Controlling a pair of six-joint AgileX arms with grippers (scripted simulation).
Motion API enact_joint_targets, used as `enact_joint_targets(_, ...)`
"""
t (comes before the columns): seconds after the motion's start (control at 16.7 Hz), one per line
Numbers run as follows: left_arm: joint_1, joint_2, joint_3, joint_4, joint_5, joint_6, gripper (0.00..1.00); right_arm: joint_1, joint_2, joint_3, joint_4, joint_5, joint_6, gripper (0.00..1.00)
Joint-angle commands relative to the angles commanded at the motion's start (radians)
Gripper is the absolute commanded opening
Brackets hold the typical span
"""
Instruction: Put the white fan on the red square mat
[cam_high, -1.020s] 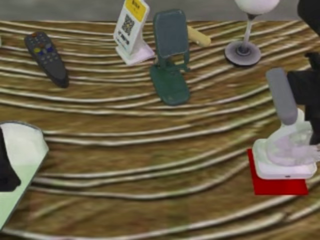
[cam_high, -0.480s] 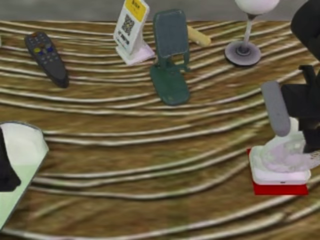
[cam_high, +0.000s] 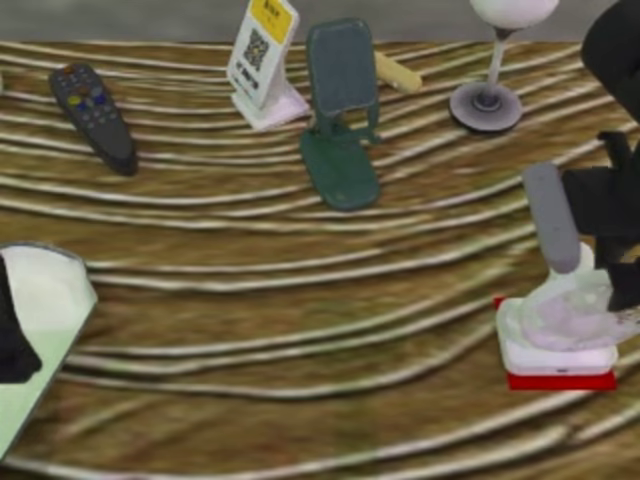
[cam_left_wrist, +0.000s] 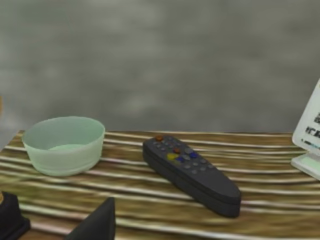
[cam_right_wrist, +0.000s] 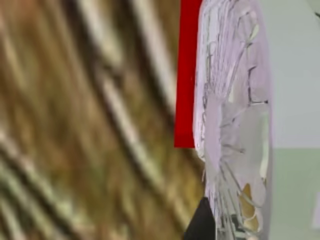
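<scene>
The white fan (cam_high: 560, 320) stands upright with its base on the red square mat (cam_high: 560, 381) at the right of the table; only a thin red strip shows along the front and the left corner. My right gripper (cam_high: 585, 262) is shut on the fan's rounded head, its grey finger (cam_high: 553, 230) against the left side. In the right wrist view the fan's grille (cam_right_wrist: 232, 125) shows close up right of centre, a dark fingertip (cam_right_wrist: 202, 222) touches it, and the red mat (cam_right_wrist: 187, 75) lies behind. My left gripper (cam_high: 10, 345) is parked at the table's left edge.
Along the back stand a black remote (cam_high: 93, 115), a QR sign stand with a yellow top (cam_high: 262, 60), a dark green phone stand (cam_high: 340, 120), a wooden stick (cam_high: 398, 72) and a globe lamp (cam_high: 490, 100). A pale green bowl (cam_left_wrist: 64, 145) sits near the left arm.
The right gripper has come down with the fan. The fan's base has settled onto the red mat and covers more of it than before. The left arm has not moved.
</scene>
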Motion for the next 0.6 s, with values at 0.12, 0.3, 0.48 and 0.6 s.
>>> enact_joint_targets(0.12, 0.0, 0.0, 0.0, 0.0, 0.0, 0.0, 1.0, 0.0, 0.0, 0.0, 0.0, 0.0, 0.0, 0.83)
enact_joint_targets(0.3, 0.0, 0.0, 0.0, 0.0, 0.0, 0.0, 1.0, 0.0, 0.0, 0.0, 0.0, 0.0, 0.0, 1.0)
enact_joint_targets(0.48, 0.0, 0.0, 0.0, 0.0, 0.0, 0.0, 1.0, 0.0, 0.0, 0.0, 0.0, 0.0, 0.0, 1.0)
enact_joint_targets(0.6, 0.0, 0.0, 0.0, 0.0, 0.0, 0.0, 1.0, 0.0, 0.0, 0.0, 0.0, 0.0, 0.0, 1.0)
